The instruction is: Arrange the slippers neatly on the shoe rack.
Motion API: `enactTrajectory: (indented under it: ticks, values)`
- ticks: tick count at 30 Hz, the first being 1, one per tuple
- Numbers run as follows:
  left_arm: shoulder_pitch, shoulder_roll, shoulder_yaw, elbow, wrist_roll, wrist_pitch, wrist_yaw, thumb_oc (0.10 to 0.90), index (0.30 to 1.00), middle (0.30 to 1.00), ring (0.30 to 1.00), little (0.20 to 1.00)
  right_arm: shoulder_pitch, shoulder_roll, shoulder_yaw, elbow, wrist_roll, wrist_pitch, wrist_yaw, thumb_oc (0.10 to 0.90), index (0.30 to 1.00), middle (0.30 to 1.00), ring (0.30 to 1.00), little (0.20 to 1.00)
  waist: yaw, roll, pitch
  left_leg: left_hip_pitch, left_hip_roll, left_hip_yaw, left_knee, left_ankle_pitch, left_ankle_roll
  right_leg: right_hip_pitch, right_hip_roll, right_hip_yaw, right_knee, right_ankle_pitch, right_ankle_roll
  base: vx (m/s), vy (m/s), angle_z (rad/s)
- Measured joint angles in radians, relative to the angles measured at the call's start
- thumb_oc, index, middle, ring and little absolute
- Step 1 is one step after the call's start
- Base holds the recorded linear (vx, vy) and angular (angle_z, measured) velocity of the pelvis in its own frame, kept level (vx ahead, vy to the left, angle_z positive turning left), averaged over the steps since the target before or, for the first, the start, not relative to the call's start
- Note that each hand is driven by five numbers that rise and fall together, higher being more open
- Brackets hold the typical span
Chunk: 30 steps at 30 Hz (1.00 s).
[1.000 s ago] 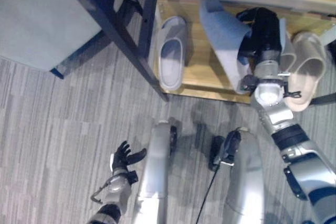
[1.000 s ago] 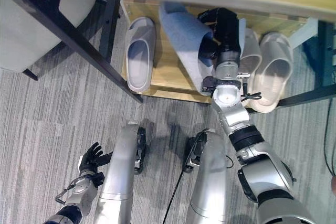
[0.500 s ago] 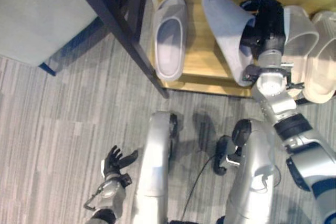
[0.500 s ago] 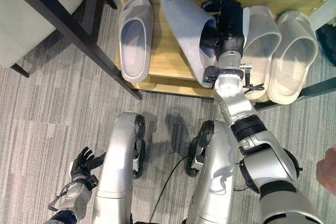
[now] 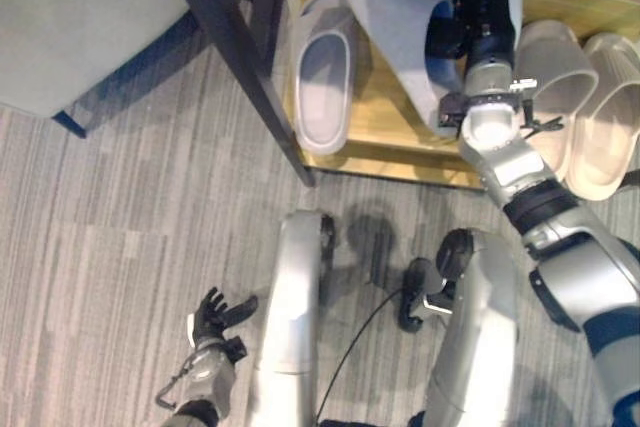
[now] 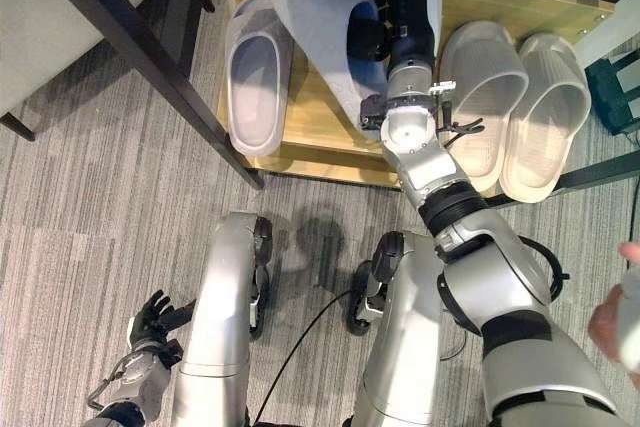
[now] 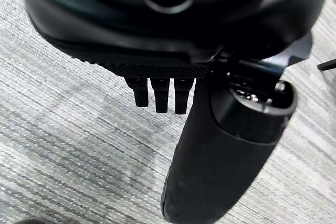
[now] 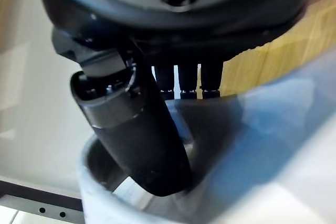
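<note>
My right hand (image 5: 478, 2) is shut on a grey-blue slipper (image 5: 395, 27), thumb inside its opening as the right wrist view shows (image 8: 147, 145). It holds the slipper tilted on its side above the wooden shoe rack shelf (image 5: 385, 142). A matching grey slipper (image 5: 322, 72) lies flat at the shelf's left end, close beside the held one. Two beige slippers (image 5: 548, 87) (image 5: 608, 122) lie side by side at the right end. My left hand (image 5: 218, 315) hangs low over the carpet, fingers relaxed and holding nothing.
A dark metal rack post (image 5: 245, 57) slants down left of the shelf. A pale grey panel (image 5: 80, 17) lies at the upper left. Striped grey carpet (image 5: 110, 247) covers the floor. A person's hand (image 6: 620, 312) shows at the right edge.
My right hand has carried the grey-blue slipper left and farther back, closer to the grey slipper. The camera view has shifted. My left hand stays low.
</note>
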Motion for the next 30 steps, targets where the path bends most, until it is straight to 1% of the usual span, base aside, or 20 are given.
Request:
enactTrajectory:
  ticks: [4,6,9,10,12,16,18,19,21,26,27,28,30]
  values:
    - [-0.014,0.000,-0.001,0.008,0.003,0.000,0.011,0.800,0.900,0.900,0.900,0.900,0.009,-0.001,-0.017,-0.025,-0.064,0.004,-0.048,0.800,0.900,0.900,0.900,0.900,-0.006,-0.002,0.000,0.000,-0.001,-0.001,0.001,-0.003,-0.005,0.000,0.001,-0.003,-0.003,0.000,0.001,0.00,0.000,0.00]
    - [-0.022,0.000,-0.001,0.006,0.005,-0.001,0.025,0.800,0.900,0.900,0.900,0.900,0.051,-0.004,-0.058,-0.099,-0.112,0.006,-0.079,0.800,0.900,0.900,0.900,0.900,-0.011,-0.004,0.001,0.000,0.000,-0.002,0.002,-0.005,-0.009,0.000,0.003,-0.005,-0.004,-0.001,0.002,0.00,0.004,-0.02]
    - [-0.024,0.000,-0.003,0.007,0.013,-0.002,0.032,0.800,0.900,0.900,0.900,0.900,0.079,-0.004,-0.088,-0.128,-0.157,0.007,-0.097,0.800,0.900,0.900,0.900,0.900,-0.018,-0.005,0.001,0.000,0.001,-0.003,0.005,-0.006,-0.010,0.000,0.004,-0.005,-0.002,-0.003,0.004,0.00,0.000,0.00]
    - [-0.026,0.000,-0.004,0.007,0.014,-0.002,0.035,0.800,0.900,0.900,0.900,0.900,0.081,-0.004,-0.088,-0.127,-0.161,0.009,-0.103,0.800,0.900,0.900,0.900,0.900,-0.028,-0.006,0.001,0.000,0.004,-0.002,0.006,-0.010,-0.002,0.000,0.005,-0.006,-0.003,-0.002,0.004,0.00,0.006,-0.07]
    - [-0.027,0.000,-0.004,0.008,0.024,-0.001,0.040,0.800,0.900,0.900,0.900,0.900,0.094,-0.004,-0.094,-0.127,-0.179,0.011,-0.120,0.800,0.900,0.900,0.900,0.900,-0.033,-0.007,0.001,0.001,0.014,-0.004,0.009,-0.016,0.005,0.000,0.012,-0.007,-0.004,-0.002,0.004,0.00,0.006,-0.09]
    - [-0.031,-0.001,-0.004,0.008,0.051,-0.001,0.040,0.800,0.900,0.900,0.900,0.900,0.133,-0.005,-0.127,-0.140,-0.179,0.016,-0.122,0.800,0.900,0.900,0.900,0.900,-0.039,-0.007,0.001,0.002,0.015,-0.006,0.009,-0.020,0.002,0.000,0.015,-0.010,-0.004,-0.003,0.005,0.00,0.001,-0.01]
    - [-0.029,-0.001,-0.003,0.010,0.060,0.002,0.041,0.800,0.900,0.900,0.900,0.900,0.202,-0.003,-0.150,-0.231,-0.180,0.018,-0.120,0.800,0.900,0.900,0.900,0.900,-0.039,-0.008,0.001,0.002,0.015,-0.007,0.010,-0.026,0.000,0.000,0.016,-0.010,-0.003,-0.006,0.007,0.00,0.000,0.00]
    - [-0.029,-0.002,-0.003,0.014,0.063,0.003,0.041,0.800,0.900,0.900,0.900,0.900,0.218,-0.002,-0.151,-0.244,-0.182,0.018,-0.115,0.800,0.900,0.900,0.900,0.900,-0.048,-0.008,0.002,0.003,0.016,-0.006,0.010,-0.028,-0.001,-0.001,0.016,-0.009,-0.002,-0.007,0.007,0.00,0.000,0.00]
    - [-0.032,-0.002,-0.003,0.030,0.086,0.004,0.042,0.800,0.900,0.900,0.900,0.900,0.242,0.000,-0.151,-0.243,-0.189,0.022,-0.106,0.800,0.900,0.900,0.900,0.900,-0.056,-0.009,0.002,0.004,0.016,-0.003,0.011,-0.030,0.002,-0.001,0.016,-0.008,-0.001,-0.009,0.008,0.00,0.000,0.00]
    - [-0.028,-0.003,0.002,0.014,0.081,0.006,0.040,0.800,0.900,0.900,0.900,0.900,0.273,-0.007,-0.163,-0.246,-0.189,0.026,-0.079,0.800,0.900,0.900,0.900,0.900,-0.056,-0.009,0.002,0.005,0.016,-0.004,0.011,-0.033,0.003,-0.002,0.016,-0.005,0.000,-0.013,0.008,0.00,0.000,0.00]
    - [-0.027,-0.003,0.003,0.014,0.081,0.006,0.038,0.800,0.900,0.900,0.900,0.900,0.266,-0.015,-0.160,-0.246,-0.205,0.042,-0.073,0.800,0.900,0.900,0.900,0.900,-0.054,-0.009,0.002,0.005,0.016,-0.005,0.011,-0.033,0.003,-0.002,0.015,-0.005,0.001,-0.013,0.008,0.00,0.000,0.00]
    - [-0.027,-0.003,0.004,0.010,0.081,0.006,0.036,0.800,0.900,0.900,0.900,0.900,0.246,-0.047,-0.135,-0.244,-0.246,0.083,-0.053,0.800,0.900,0.900,0.900,0.900,-0.053,-0.009,0.002,0.005,0.016,-0.004,0.011,-0.033,0.002,-0.003,0.016,-0.004,0.001,-0.013,0.007,0.00,0.000,0.00]
    - [-0.027,-0.004,0.003,0.009,0.081,0.007,0.036,0.800,0.900,0.900,0.900,0.900,0.222,-0.065,-0.124,-0.244,-0.298,0.113,-0.037,0.800,0.900,0.900,0.900,0.900,-0.052,-0.011,0.002,0.004,0.016,-0.005,0.011,-0.033,0.002,-0.003,0.015,-0.004,0.001,-0.013,0.007,0.00,0.000,0.00]
